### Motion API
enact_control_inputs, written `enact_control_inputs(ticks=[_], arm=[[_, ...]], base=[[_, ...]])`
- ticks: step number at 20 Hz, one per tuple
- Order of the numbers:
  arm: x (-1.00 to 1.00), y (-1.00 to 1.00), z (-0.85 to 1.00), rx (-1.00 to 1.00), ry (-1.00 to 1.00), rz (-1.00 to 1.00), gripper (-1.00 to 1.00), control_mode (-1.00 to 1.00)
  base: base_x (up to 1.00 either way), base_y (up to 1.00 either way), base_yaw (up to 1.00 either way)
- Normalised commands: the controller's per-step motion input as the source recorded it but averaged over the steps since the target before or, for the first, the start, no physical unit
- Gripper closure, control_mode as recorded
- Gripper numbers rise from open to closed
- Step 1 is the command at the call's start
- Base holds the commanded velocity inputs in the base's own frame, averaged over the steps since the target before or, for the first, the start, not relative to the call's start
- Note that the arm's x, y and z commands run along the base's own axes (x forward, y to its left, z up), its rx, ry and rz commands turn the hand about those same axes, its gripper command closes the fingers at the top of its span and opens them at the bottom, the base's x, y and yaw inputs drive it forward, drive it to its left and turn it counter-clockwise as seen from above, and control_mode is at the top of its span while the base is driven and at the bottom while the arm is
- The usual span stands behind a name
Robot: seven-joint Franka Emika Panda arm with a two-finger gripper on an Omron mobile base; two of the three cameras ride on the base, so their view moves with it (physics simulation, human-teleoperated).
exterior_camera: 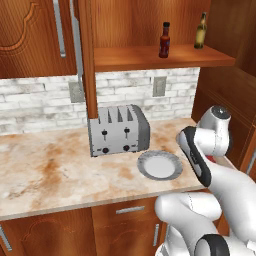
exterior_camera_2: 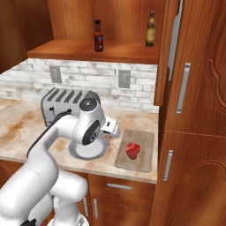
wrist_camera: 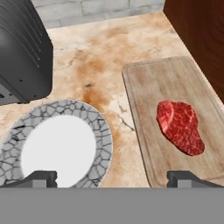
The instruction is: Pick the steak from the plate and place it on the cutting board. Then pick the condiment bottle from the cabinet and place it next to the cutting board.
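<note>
**On the board: steak placed, bottle on shelf**

Steak (wrist_camera: 180,127) lies flat on the cutting board (wrist_camera: 175,83), beside the bare plate (wrist_camera: 101,131) on the counter (exterior_camera: 55,170). Jaws of the gripper (wrist_camera: 113,178) stand wide apart, holding nothing. Condiment bottle (exterior_camera_2: 98,36) stands upright on the cabinet (exterior_camera_2: 92,49) shelf.

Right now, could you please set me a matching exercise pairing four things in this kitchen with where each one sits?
Things:
1. raw red steak
2. round grey-rimmed plate
3. small red-capped sauce bottle
4. silver four-slot toaster

Places:
A. on the open cabinet shelf
B. on the counter against the brick wall
C. on the wooden cutting board
D. on the counter between toaster and board

Pairs: 1-C, 2-D, 3-A, 4-B
</note>
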Motion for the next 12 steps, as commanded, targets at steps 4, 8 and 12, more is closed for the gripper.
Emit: enact_control_inputs(ticks=[4, 8, 12], arm=[[-0.1, 0.15, 0.19, 0.11, -0.01, -0.03, -1.0, -1.0], [-0.13, 0.21, 0.18, 0.11, 0.0, -0.06, -1.0, -1.0], [-0.19, 0.3, 0.16, 0.1, 0.0, -0.09, -1.0, -1.0]], base=[[0.0, 0.0, 0.0], [0.0, 0.0, 0.0], [0.0, 0.0, 0.0]])
